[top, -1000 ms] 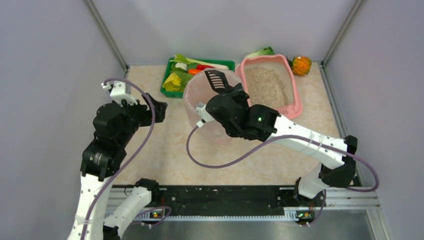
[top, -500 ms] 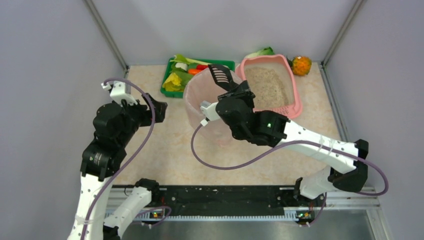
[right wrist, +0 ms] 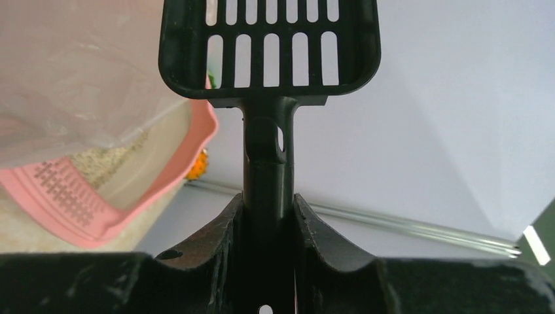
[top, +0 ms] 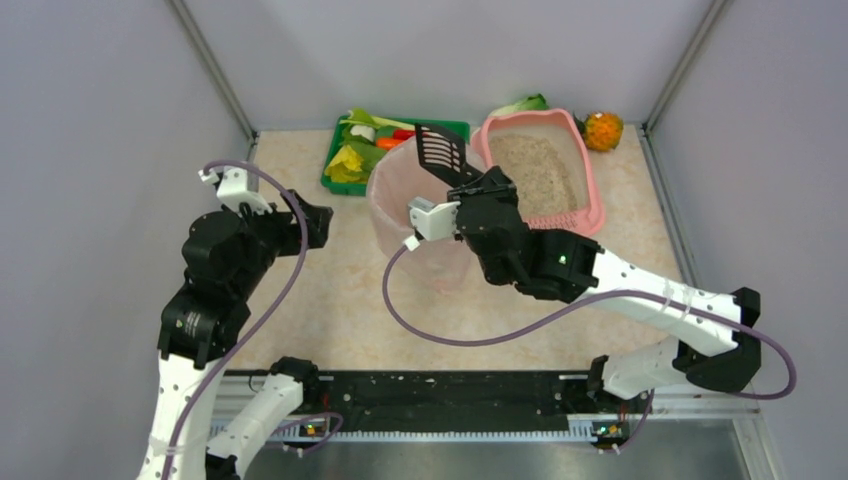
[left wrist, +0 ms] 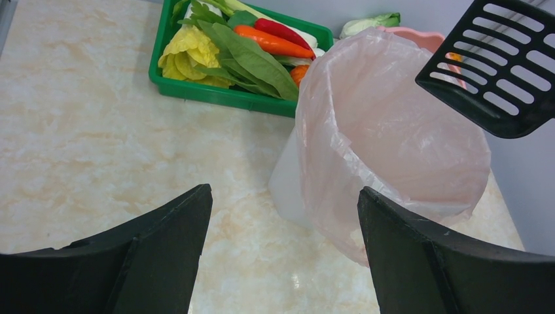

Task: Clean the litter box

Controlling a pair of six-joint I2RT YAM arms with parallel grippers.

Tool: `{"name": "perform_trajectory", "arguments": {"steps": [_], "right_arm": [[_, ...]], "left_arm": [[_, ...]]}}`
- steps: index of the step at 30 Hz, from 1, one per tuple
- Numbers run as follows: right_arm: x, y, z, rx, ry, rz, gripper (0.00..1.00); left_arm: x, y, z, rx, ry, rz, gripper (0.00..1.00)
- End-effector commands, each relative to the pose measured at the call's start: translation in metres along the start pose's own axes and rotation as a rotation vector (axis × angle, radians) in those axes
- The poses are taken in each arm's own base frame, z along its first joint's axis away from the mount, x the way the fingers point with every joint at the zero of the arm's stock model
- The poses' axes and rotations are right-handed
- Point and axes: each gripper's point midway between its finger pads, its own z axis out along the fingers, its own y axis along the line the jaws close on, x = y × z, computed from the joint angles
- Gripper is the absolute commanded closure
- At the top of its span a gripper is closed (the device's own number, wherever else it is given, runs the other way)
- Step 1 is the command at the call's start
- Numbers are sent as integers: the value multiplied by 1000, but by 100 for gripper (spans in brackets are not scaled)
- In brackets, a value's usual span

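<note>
So we had our right pincer [right wrist: 268, 216] clamped on the handle of the black scoop [top: 440, 150], slotted head up over the bag-lined bin [top: 400, 205]. Our left pincer [left wrist: 283, 193] hung wide open, holding nothing. The litter box [top: 597, 205] sat far right on the bench [top: 330, 300], just beside the bin.

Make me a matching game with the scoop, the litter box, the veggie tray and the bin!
1. scoop
2. litter box
3. veggie tray
4. bin

A. lined with a bag
B. green
C. held by the right gripper
D. has beige litter inside

Pairs: 1-C, 2-D, 3-B, 4-A
</note>
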Motion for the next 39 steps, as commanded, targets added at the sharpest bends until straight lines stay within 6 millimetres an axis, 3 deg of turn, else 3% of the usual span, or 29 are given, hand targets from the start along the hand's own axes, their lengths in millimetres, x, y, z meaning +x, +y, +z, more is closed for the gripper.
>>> {"name": "perform_trajectory", "arguments": {"steps": [1, 8, 20, 30, 39], "right_arm": [[-1, -11, -13, -13, -95, 242, 100], [7, -5, -7, -53, -117, 425, 100], [25, -38, -12, -40, -192, 821, 100], [78, -59, -1, 73, -54, 1137, 100], [124, -35, 15, 70, 123, 1294, 100]], "left_arm": [[-5, -2, 0, 7, -22, -5, 13], [-4, -2, 0, 9, -15, -12, 13], [-3, -5, 3, 15, -5, -24, 13], [-4, -4, 4, 14, -10, -24, 13], [-8, -8, 7, 25, -12, -18, 13]]}}
